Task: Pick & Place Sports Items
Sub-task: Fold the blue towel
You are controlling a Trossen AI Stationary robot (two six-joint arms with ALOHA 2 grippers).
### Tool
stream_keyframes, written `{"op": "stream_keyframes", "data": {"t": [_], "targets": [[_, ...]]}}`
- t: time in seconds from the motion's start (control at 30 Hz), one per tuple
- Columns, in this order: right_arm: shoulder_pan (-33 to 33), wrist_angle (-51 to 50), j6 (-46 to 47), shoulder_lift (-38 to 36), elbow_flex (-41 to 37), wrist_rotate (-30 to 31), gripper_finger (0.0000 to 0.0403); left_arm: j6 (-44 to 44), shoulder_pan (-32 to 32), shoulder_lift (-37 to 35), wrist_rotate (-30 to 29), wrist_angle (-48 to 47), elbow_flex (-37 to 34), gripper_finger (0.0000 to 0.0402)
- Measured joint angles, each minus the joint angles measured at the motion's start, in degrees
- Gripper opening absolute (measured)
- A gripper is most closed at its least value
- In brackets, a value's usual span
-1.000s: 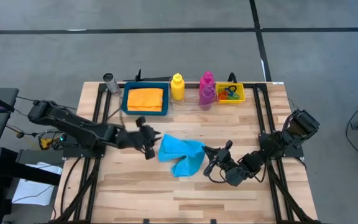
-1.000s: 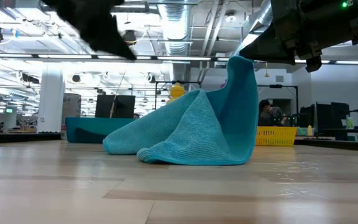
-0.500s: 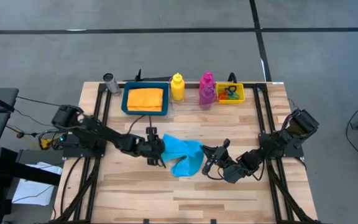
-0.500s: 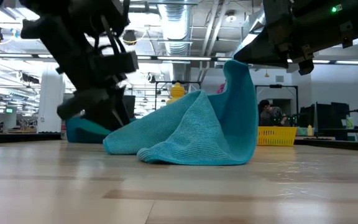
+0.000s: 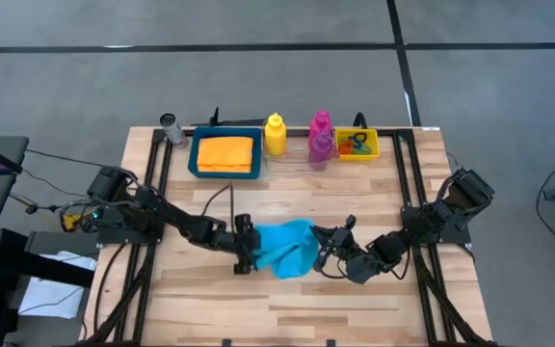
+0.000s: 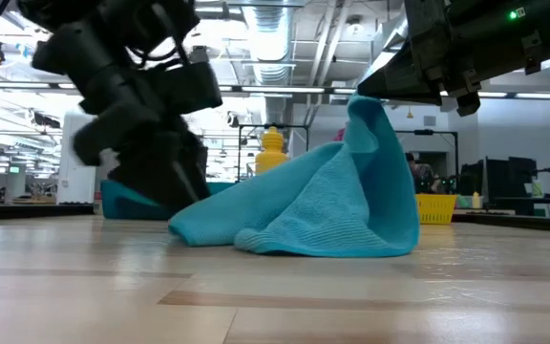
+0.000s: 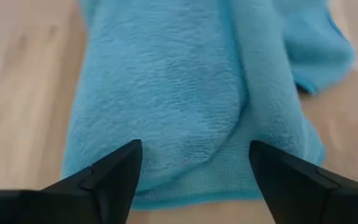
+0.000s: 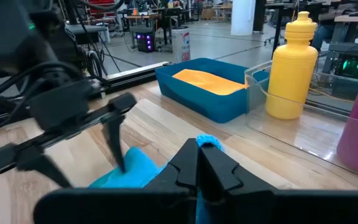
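Note:
The cyan cloth (image 5: 287, 249) lies crumpled at the middle of the table, with its right part drawn up into a peak (image 6: 366, 115). My right gripper (image 5: 322, 241) is shut on that peak. My left gripper (image 5: 247, 253) is down at the cloth's left end. Its fingers (image 7: 114, 171) stand open over a fold of the cloth (image 7: 185, 112). The orange cloth (image 5: 225, 152) lies in the blue tray (image 5: 195, 154) at the far edge. Beside the tray stand the yellow bottle (image 5: 275, 135) and the magenta bottle (image 5: 320, 128). My left gripper slants down from the table's left, open over the cloth's left end; I cannot tell whether its fingers touch it. My right gripper pinches a tip of the cloth's edge (image 8: 207, 144) between its shut fingers, coming nearly level from the table's right. That part is lifted and the rest slopes down onto the table (image 6: 304, 239).
The yellow bin (image 5: 357, 145) with coloured rings stands at the far right, next to the bottles. A small grey cylinder (image 5: 170, 125) stands left of the tray. Bare wood lies along the table's near edge (image 5: 287, 308).
My left gripper has come down and toward the table's near edge, onto the cloth's left end, tipping further downward and opening wide. The cloth's lower part has shifted and bunched a little toward the right, while its lifted peak has stayed in my right gripper.

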Motion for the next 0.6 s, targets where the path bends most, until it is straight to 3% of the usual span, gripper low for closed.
{"op": "stream_keyframes", "data": {"t": [0.4,0.6], "targets": [[0.0,0.0,0.0,0.0,0.0,0.0,0.0000,0.6,-1.1,0.7,-11.5,0.7,0.0,0.0296],[0.0,0.0,0.0,0.0,0.0,0.0,0.0000,-0.2,-0.1,0.7,-13.7,2.4,0.0,0.0296]]}}
